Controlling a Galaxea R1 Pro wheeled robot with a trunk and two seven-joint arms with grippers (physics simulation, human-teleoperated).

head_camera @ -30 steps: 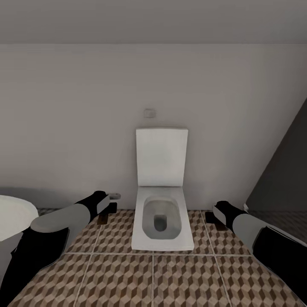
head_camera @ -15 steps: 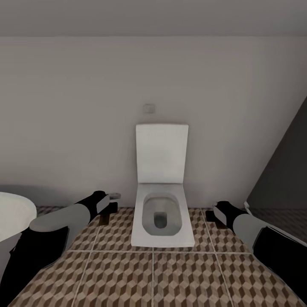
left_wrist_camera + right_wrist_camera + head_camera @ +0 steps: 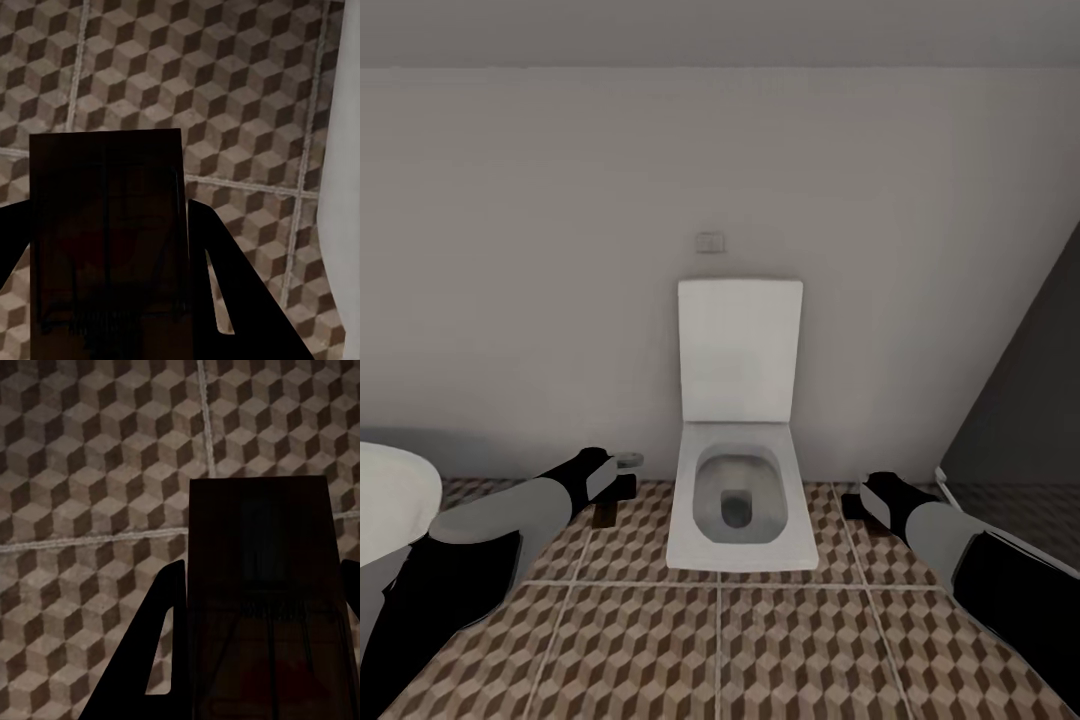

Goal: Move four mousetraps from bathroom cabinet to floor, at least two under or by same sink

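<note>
1. We face a pale wall (image 3: 510,250) above the bathroom floor (image 3: 720,650) of cube-pattern tiles; we read no writing anywhere.
2. A white toilet (image 3: 740,500) stands against the wall's foot, lid up, between our arms.
3. Our left gripper (image 3: 112,300) clamps a mousetrap (image 3: 109,225), its long axis running along the fingers.
4. Our right gripper (image 3: 255,675) likewise pinches a second mousetrap (image 3: 262,585), pointing forward over the tiles.
</note>
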